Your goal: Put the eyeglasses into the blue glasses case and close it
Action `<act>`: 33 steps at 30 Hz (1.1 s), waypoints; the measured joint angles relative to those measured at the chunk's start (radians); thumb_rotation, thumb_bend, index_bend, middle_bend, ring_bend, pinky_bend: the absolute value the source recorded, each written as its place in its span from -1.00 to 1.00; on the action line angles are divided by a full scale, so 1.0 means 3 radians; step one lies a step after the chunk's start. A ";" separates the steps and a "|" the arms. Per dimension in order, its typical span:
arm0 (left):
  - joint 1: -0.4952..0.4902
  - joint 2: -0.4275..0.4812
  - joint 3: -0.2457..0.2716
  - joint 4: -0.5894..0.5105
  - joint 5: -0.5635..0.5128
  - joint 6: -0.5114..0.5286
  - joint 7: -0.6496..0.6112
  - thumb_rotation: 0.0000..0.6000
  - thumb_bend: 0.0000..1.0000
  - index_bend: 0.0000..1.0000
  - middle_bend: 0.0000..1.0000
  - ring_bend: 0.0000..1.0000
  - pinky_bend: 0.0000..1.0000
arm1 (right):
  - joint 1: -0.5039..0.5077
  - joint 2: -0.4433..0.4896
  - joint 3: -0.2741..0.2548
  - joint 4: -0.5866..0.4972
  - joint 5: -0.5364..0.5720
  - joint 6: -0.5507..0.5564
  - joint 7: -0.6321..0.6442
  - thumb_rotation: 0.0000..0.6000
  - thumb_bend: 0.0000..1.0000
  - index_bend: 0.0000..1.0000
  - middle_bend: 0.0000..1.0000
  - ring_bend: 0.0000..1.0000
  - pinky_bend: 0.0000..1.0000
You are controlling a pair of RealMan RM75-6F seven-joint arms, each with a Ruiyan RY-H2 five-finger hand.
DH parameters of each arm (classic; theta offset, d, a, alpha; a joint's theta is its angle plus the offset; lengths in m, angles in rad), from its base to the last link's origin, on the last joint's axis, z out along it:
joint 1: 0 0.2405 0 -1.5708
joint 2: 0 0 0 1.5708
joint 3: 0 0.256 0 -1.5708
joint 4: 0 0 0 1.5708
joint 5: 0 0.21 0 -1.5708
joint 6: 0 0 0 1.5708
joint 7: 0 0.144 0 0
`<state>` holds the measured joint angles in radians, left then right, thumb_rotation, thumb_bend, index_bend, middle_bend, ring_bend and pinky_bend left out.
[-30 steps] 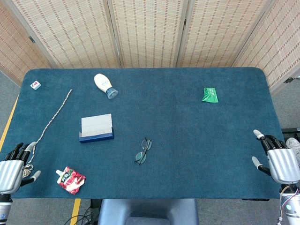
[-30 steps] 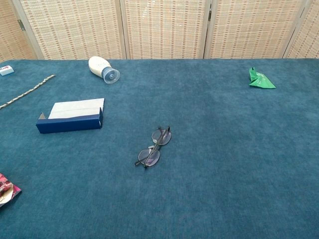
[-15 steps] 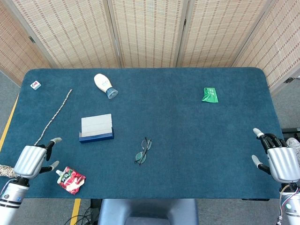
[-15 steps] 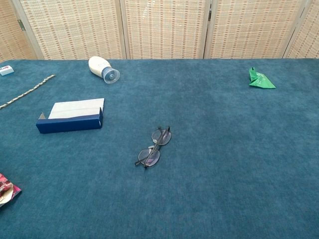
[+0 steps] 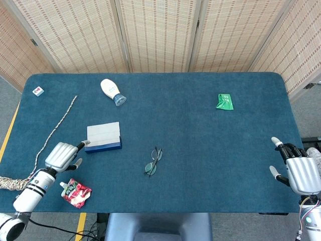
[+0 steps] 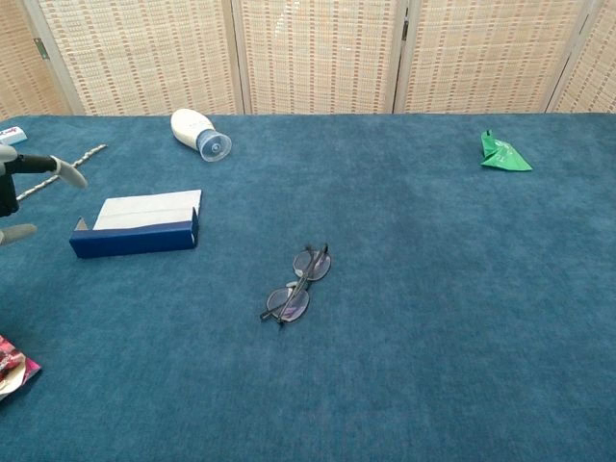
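The folded eyeglasses [image 5: 153, 161] [image 6: 297, 283] lie on the blue cloth near the table's middle front. The blue glasses case [image 5: 103, 137] [image 6: 136, 224] stands open to their left, its pale lid laid back. My left hand [image 5: 63, 155] hovers just left of the case with fingers apart, holding nothing; only its fingertips [image 6: 37, 166] show at the left edge of the chest view. My right hand [image 5: 300, 172] stays at the table's right front edge, open and holding nothing, far from the glasses.
A white bottle [image 5: 112, 92] lies at the back left, beside a braided rope [image 5: 54, 131] running down the left side. A red snack pouch [image 5: 75, 193] lies at the front left, near my left forearm. A green packet [image 5: 224, 101] sits back right, a small white tag [image 5: 38, 91] far back left.
My left hand has moved from the table's front left corner rightward and inward, arriving beside the case. The right hand, glasses and case have not moved.
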<state>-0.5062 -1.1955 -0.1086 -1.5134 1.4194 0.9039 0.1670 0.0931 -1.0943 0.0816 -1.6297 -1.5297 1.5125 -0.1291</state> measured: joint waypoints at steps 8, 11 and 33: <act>-0.0236 -0.0089 -0.0001 0.0134 -0.0696 -0.0452 0.0415 1.00 -0.03 -0.65 1.00 0.93 1.00 | -0.0006 -0.0011 0.0001 0.0050 0.0040 -0.0018 0.0051 1.00 -0.47 -0.74 -0.28 -0.43 -0.35; -0.0300 -0.0107 0.0031 0.0171 -0.0926 -0.0542 0.0600 1.00 -0.03 -0.64 1.00 0.93 1.00 | -0.0010 -0.0020 0.0000 0.0070 0.0048 -0.0017 0.0068 1.00 -0.47 -0.74 -0.27 -0.43 -0.35; -0.0577 -0.0276 0.0245 0.0299 -0.1337 -0.0702 0.0866 1.00 -0.03 -0.62 1.00 0.93 1.00 | -0.0032 -0.0073 -0.0016 0.0166 0.0098 -0.0043 0.0155 1.00 -0.47 -0.74 -0.25 -0.39 -0.35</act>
<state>-0.6793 -1.2782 -0.0352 -1.4238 1.0182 0.6934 0.4269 0.0834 -1.1161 0.0769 -1.5800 -1.5002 1.4996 -0.0828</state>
